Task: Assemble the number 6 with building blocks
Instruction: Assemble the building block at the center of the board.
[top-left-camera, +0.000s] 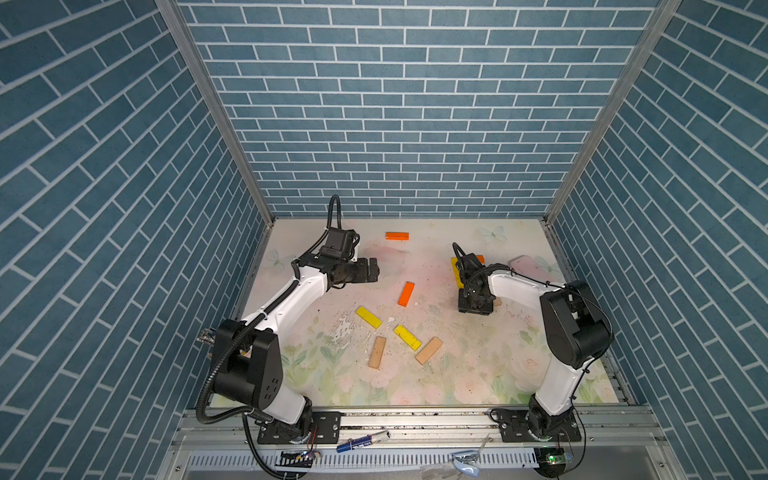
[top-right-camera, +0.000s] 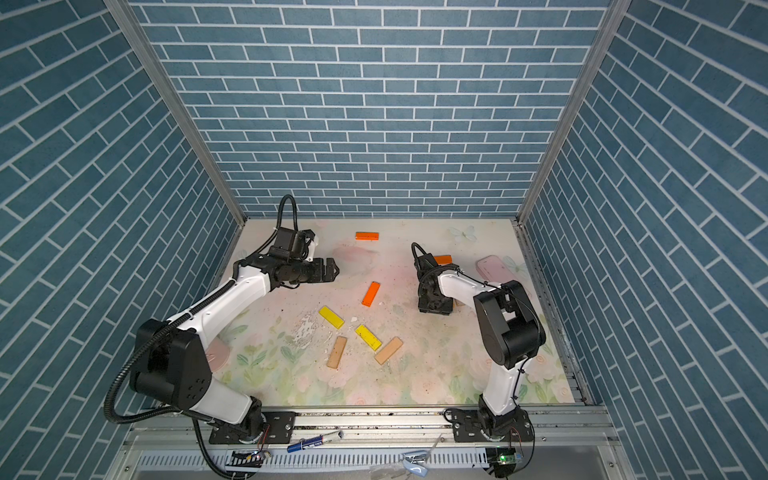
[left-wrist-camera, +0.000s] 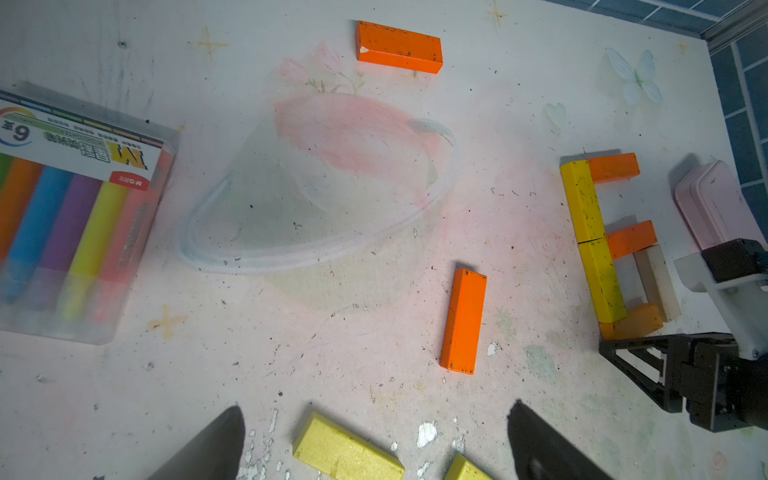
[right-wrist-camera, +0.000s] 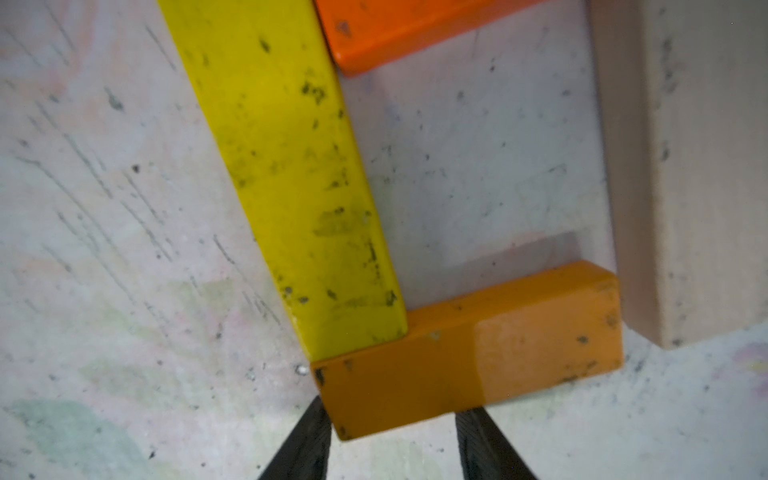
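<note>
At the right of the mat stands a figure of building blocks: two yellow blocks (left-wrist-camera: 582, 199) end to end, three orange blocks (left-wrist-camera: 631, 239) branching off them, and a tan block (left-wrist-camera: 656, 282) closing the lower loop. My right gripper (right-wrist-camera: 395, 409) points down at the lowest orange block (right-wrist-camera: 469, 357). Its fingers (right-wrist-camera: 307, 440) stand part open against that block's long side and clamp nothing. Loose orange (top-left-camera: 406, 293), yellow (top-left-camera: 368, 317) and tan (top-left-camera: 377, 352) blocks lie mid-mat. My left gripper (left-wrist-camera: 377, 407) hovers open and empty at the left, above a yellow block (left-wrist-camera: 345, 451).
A pink rounded case (top-left-camera: 528, 266) lies just right of the block figure. A clear pack of pastel sticks (left-wrist-camera: 75, 208) sits at the far left, below my left arm. Blue brick-patterned walls close three sides. A metal rail (top-left-camera: 415, 419) with a pen (top-left-camera: 361, 441) runs along the front.
</note>
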